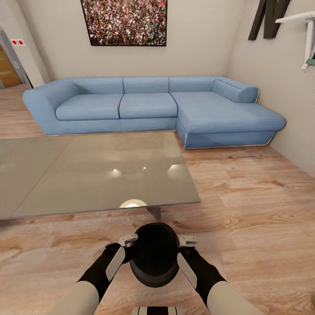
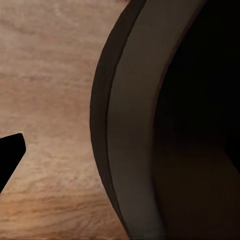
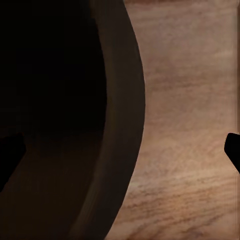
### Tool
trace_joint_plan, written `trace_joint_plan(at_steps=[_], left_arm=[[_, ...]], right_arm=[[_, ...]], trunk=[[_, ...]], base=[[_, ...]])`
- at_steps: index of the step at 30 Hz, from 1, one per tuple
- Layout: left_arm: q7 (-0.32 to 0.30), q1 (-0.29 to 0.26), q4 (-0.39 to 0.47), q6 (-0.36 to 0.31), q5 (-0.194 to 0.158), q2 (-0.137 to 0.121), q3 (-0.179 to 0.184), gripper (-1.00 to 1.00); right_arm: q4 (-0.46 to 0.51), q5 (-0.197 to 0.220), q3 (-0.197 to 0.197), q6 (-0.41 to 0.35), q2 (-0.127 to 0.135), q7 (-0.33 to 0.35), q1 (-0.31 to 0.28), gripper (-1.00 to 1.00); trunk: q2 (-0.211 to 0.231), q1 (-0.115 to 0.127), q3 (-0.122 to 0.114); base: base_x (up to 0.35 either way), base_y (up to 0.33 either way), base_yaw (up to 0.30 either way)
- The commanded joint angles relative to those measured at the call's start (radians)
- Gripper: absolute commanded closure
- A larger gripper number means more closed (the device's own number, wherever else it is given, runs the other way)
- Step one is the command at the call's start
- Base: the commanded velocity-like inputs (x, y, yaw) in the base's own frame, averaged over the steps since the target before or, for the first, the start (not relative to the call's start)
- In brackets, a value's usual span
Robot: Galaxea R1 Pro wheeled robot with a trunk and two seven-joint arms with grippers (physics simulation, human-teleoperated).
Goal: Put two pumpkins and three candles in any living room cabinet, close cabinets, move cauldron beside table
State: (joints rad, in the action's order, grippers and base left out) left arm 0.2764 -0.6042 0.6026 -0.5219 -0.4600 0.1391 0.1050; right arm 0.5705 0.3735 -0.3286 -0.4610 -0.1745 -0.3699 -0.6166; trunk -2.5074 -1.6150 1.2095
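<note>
The black cauldron (image 1: pixel 155 253) is low on the wood floor just in front of the grey glossy table (image 1: pixel 87 175), near its front right leg. My left gripper (image 1: pixel 127 240) is at the cauldron's left rim and my right gripper (image 1: pixel 188 240) at its right rim. In the left wrist view the cauldron's rim (image 2: pixel 125 125) curves close by, with one dark fingertip (image 2: pixel 10 160) standing well off it. The right wrist view shows the cauldron's wall (image 3: pixel 117 125) between two widely spread fingertips (image 3: pixel 232 150). Both grippers look open, straddling the rim.
A blue corner sofa (image 1: pixel 144 105) runs along the far wall behind the table, its chaise reaching forward at the right. Bare plank floor (image 1: pixel 253 197) lies to the right of the table. A white wall shelf (image 1: pixel 302 19) hangs at the upper right.
</note>
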Motion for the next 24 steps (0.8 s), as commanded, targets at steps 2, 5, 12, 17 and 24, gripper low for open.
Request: trace_joint_plan(at_steps=[2, 5, 12, 17, 24], left_arm=[[0.009, 0.000, 0.002, -0.031, -0.012, -0.006, 0.004, -1.00], [0.010, 0.000, 0.003, -0.055, -0.014, -0.014, 0.004, -1.00], [0.010, 0.000, 0.003, -0.102, -0.014, -0.016, 0.000, -1.00], [0.011, 0.001, 0.003, -0.104, -0.013, -0.025, 0.002, -1.00], [0.010, 0.001, 0.003, -0.107, -0.016, -0.048, 0.004, -1.00]], right_arm=[[0.002, 0.008, -0.003, -0.021, 0.000, -0.009, -0.001, -1.00], [0.025, 0.011, -0.001, -0.079, 0.000, -0.009, -0.001, -1.00], [0.174, 0.014, 0.002, -0.198, 0.000, -0.009, 0.013, -1.00], [0.218, 0.015, 0.000, -0.228, 0.000, -0.009, 0.027, -1.00], [0.215, 0.011, 0.000, -0.249, 0.000, -0.010, 0.052, -1.00]], trunk=[[0.000, 0.001, -0.007], [0.001, 0.002, -0.019], [0.003, 0.006, -0.046], [0.004, 0.008, -0.065], [0.005, 0.011, -0.092]], base=[[0.000, 0.000, 0.000], [0.000, 0.000, 0.000], [0.000, 0.000, 0.000], [0.000, 0.000, 0.000], [0.000, 0.000, 0.000]])
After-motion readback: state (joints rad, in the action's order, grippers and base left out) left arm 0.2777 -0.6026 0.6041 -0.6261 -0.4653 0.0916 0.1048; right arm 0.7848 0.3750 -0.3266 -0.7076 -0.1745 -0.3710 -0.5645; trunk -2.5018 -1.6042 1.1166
